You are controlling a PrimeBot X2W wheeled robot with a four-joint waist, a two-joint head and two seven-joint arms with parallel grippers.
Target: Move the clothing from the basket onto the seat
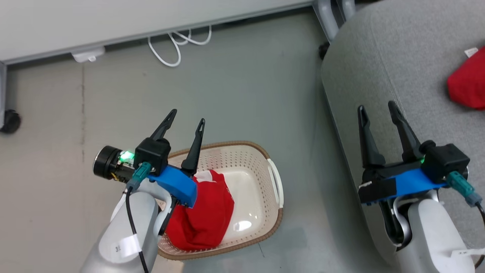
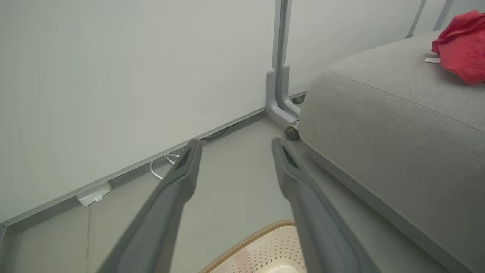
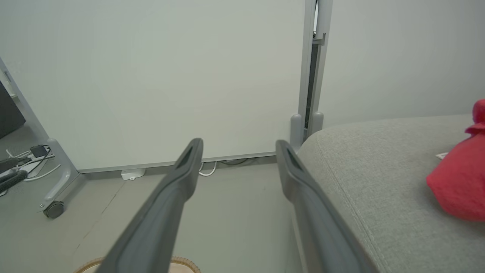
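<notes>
left gripper (image 1: 188, 115): fingers spread wide with nothing between them; it hangs over the near-left end of the basket, pointing at the far wall.
right gripper (image 1: 376, 105): just as wide and empty, over the left edge of the seat.
garment in the basket (image 1: 206, 212): red, crumpled in the near-left part, partly under the left arm, with a white patch at its far edge.
basket (image 1: 235, 144): on the floor just left of the seat; its right half is bare.
step in hand: by my reading, the reach for this second garment, and the left gripper is closest.
doing it well: tip the fingers down into the thick of the heap, not its thin edge. Close on a deep fold, then lift clear of the rim before swinging right, or the light basket may drag.
garment on the seat (image 1: 468, 81): red, far right, a white tag beside it.
seat (image 1: 398, 57): broad grey fabric, higher than the basket, with bare cushion left of that garment.
floor (image 1: 246, 76): smooth grey.
room: a pale wall panel (image 1: 113, 19) on the far side, a white cable (image 1: 174, 47) looped at its foot, and a black caster (image 1: 9, 121) at the left.
</notes>
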